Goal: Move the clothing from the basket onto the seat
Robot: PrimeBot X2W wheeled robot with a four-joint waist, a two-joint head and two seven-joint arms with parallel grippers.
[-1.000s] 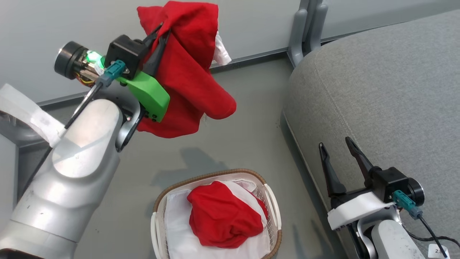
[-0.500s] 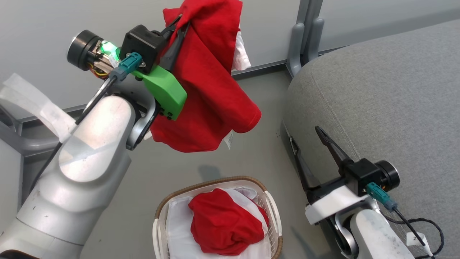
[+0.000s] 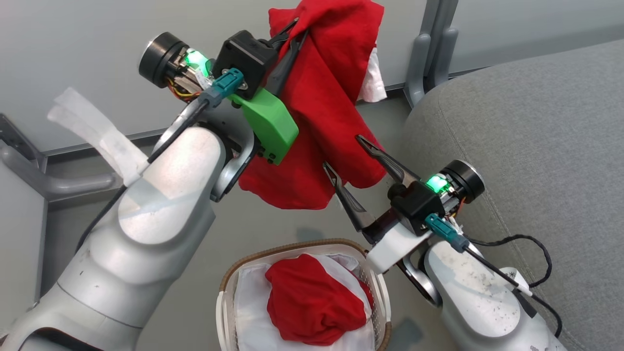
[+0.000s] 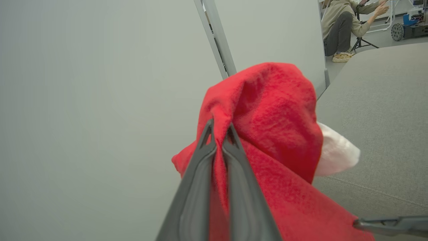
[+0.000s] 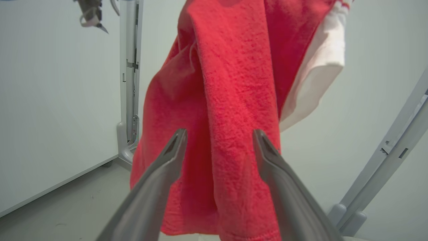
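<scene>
A red piece of clothing (image 3: 331, 97) with white trim (image 3: 373, 85) hangs in the air, pinched at its top by my left gripper (image 3: 298, 28), which is shut on it. The left wrist view shows both fingers (image 4: 197, 187) clamped on a fold of the clothing (image 4: 277, 110). My right gripper (image 3: 341, 151) stands open at the cloth's lower edge. In the right wrist view the clothing (image 5: 217, 83) hangs just beyond the spread right gripper (image 5: 219, 132). More red clothing (image 3: 312, 302) lies in the basket (image 3: 292, 246) below. The grey seat (image 3: 536, 122) is on the right.
A grey metal post (image 3: 431, 48) stands against the pale wall between the hanging cloth and the seat. A white lining sheet (image 3: 248, 302) covers the basket's inside. Grey floor (image 3: 292, 219) lies between basket and wall. A person (image 4: 347, 23) sits far off behind the seat.
My left gripper has carried the hanging clothing to the right, toward the seat. My right gripper has risen from beside the seat's edge up to the cloth's lower end, still open.
</scene>
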